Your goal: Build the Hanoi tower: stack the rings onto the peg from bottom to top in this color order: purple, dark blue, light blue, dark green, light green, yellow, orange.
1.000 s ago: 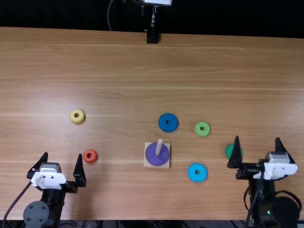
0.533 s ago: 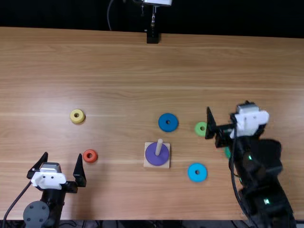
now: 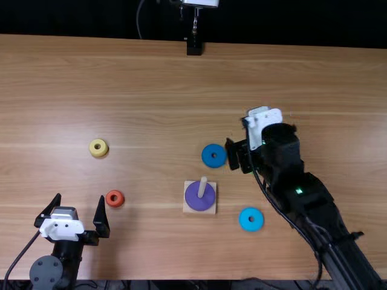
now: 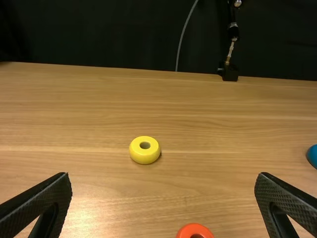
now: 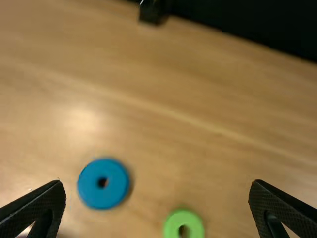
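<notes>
The purple ring [image 3: 200, 196] lies around the peg [image 3: 202, 186] on its square base [image 3: 188, 206]. My right gripper [image 3: 240, 154] is over the table just right of the dark blue ring [image 3: 214, 156]; in the right wrist view the gripper [image 5: 157, 183] is open above the dark blue ring [image 5: 103, 183] and light green ring [image 5: 184, 219]. The light blue ring [image 3: 251, 219] lies right of the base. Open and empty, my left gripper [image 3: 80, 199] stays near the orange ring [image 3: 115, 198] and yellow ring [image 3: 98, 148]; the left wrist view has this gripper [image 4: 163, 177] too.
The right arm [image 3: 302, 193] stretches diagonally from the bottom right corner, covering the table's right part. A black stand [image 3: 194, 46] is at the far table edge. Bare wood [image 3: 151, 90] lies beyond the rings.
My right gripper has swung left and farther across the table, over the light green ring toward the dark blue one. The left arm and the rings have not moved.
</notes>
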